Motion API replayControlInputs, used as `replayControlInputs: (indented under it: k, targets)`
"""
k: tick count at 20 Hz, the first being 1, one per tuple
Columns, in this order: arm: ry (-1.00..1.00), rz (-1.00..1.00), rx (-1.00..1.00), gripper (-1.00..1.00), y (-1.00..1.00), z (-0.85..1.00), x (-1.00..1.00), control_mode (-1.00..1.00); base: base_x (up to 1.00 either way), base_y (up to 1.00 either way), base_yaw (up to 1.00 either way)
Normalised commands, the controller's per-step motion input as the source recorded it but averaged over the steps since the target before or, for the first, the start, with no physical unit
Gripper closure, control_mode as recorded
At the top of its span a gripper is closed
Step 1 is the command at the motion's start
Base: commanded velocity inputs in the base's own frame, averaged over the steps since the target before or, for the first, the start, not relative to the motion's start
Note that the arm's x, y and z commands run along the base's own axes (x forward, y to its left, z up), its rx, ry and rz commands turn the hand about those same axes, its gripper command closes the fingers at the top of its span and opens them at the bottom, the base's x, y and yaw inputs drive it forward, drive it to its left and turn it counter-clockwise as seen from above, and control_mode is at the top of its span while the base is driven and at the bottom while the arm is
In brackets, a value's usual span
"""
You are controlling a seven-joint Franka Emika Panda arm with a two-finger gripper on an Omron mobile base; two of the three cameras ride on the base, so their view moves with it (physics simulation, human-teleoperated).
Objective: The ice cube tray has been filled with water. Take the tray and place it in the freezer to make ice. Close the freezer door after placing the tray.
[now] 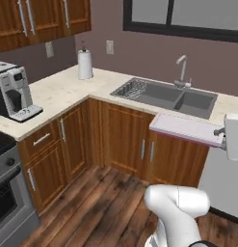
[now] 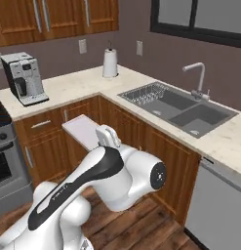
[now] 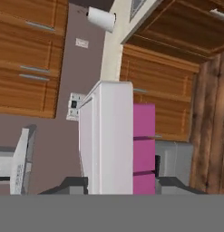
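Hand view | ice cube tray [image 3: 111, 136] pale lavender, pink-purple underside | fingers [image 3: 165, 183] clamped

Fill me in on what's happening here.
The robot arm's end effector is shut on the ice cube tray, carrying it level in mid-air in front of the wooden lower cabinets, below the counter edge by the sink. The tray is already off the counter and not yet in any freezer.

The robot's white arm [image 2: 107, 180] holds the ice cube tray [image 2: 84, 131] flat in the air, near the wooden cabinets [image 2: 49, 134]. Far left stands a coffee machine [image 2: 25, 78]. The sink [image 2: 178, 111] is on the right.
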Motion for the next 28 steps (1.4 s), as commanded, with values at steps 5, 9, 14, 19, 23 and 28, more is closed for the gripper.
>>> replayControlInputs:
  k: [5, 9, 14, 19, 23, 28]
  targets:
    - [0.00, 0.00, 0.00, 1.00, 0.00, 0.00, 0.00, 1.00, -0.37, 0.16, 0.58]
    - [0.00, 0.00, 0.00, 1.00, 0.00, 0.00, 0.00, 1.00, -0.35, 0.19, 0.56]
    - [0.00, 0.00, 0.00, 1.00, 0.00, 0.00, 0.00, 1.00, -0.39, 0.12, 0.56]
    - [0.00, 0.00, 0.00, 1.00, 0.00, 0.00, 0.00, 1.00, -0.45, 0.11, 0.54]
    - [0.00, 0.00, 0.00, 1.00, 0.00, 0.00, 0.00, 1.00, -0.43, 0.15, 0.53]
    - [0.00, 0.00, 0.00, 1.00, 0.00, 0.00, 0.00, 1.00, -0.36, 0.20, 0.52]
